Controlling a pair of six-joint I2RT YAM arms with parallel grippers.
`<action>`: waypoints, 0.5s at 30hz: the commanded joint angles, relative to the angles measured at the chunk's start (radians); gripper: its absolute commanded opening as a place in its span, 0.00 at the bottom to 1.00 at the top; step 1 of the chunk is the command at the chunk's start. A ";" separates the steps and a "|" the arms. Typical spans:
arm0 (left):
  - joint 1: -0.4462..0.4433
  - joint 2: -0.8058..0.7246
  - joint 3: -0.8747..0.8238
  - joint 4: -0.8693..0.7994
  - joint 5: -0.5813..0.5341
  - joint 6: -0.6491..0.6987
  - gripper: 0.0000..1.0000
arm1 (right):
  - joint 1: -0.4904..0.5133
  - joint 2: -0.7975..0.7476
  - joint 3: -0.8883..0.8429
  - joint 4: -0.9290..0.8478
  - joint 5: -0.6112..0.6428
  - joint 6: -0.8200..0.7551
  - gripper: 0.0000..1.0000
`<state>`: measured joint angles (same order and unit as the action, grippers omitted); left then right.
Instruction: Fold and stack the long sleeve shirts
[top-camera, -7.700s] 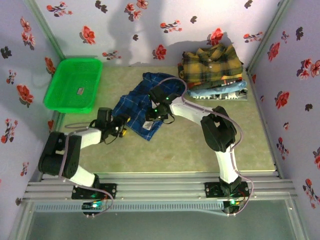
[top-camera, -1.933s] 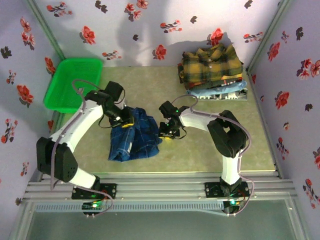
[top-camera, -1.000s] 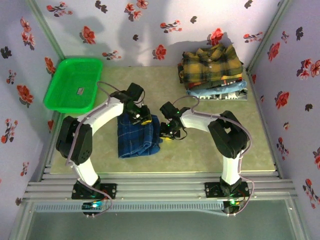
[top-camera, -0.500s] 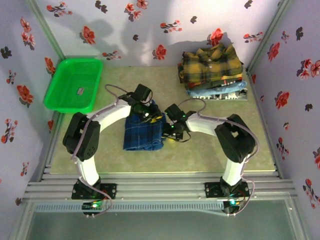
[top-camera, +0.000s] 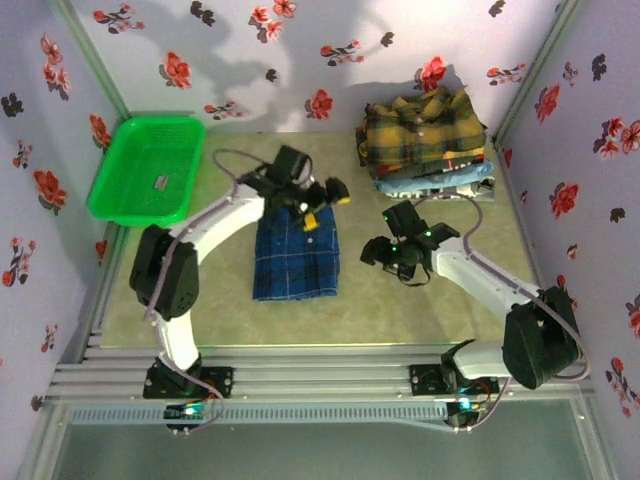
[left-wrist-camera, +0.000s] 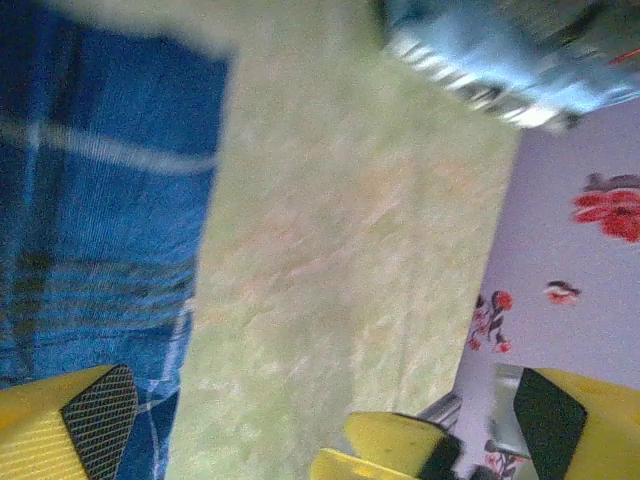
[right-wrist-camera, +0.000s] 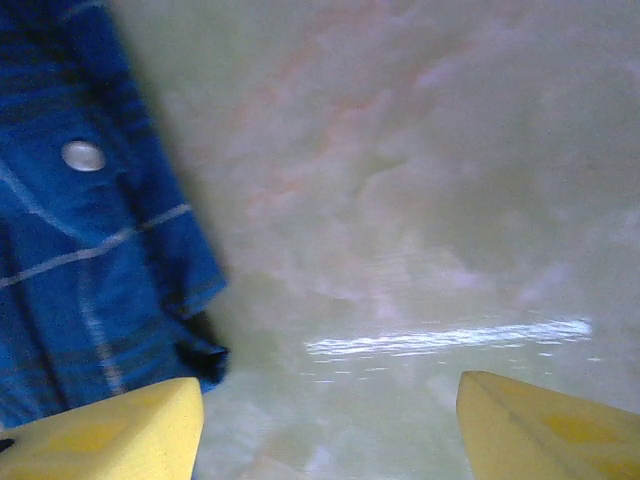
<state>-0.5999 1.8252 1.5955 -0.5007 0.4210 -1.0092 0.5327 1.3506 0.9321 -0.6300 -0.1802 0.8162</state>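
Shirt: your blue plaid shirt (top-camera: 295, 255) lies folded flat, mid-table (top-camera: 400, 320) | Left pincer (top-camera: 323, 205): jaws spread wide, empty; shirt just beside, at its 7 o'clock | Right pincer (top-camera: 388, 260): jaws apart, empty; shirt near, at 9 o'clock | Shirt pile (top-camera: 425, 140): you find it at the table's 1 o'clock

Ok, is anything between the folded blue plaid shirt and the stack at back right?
Nothing lies on the mat between the blue plaid shirt and the stack. The left tool hangs over the shirt's far corner, the right tool just right of it.
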 joint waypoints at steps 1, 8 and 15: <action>0.074 -0.141 0.115 -0.225 -0.093 0.155 1.00 | 0.059 0.070 0.145 0.067 -0.072 -0.026 0.68; 0.245 -0.217 -0.097 -0.222 -0.019 0.273 0.28 | 0.142 0.401 0.481 0.221 -0.199 0.071 0.35; 0.276 -0.072 -0.197 -0.046 0.074 0.274 0.01 | 0.085 0.707 0.739 0.283 -0.268 0.107 0.19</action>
<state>-0.3286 1.6978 1.4052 -0.6197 0.4286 -0.7715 0.6548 1.9865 1.6085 -0.3798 -0.4019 0.8898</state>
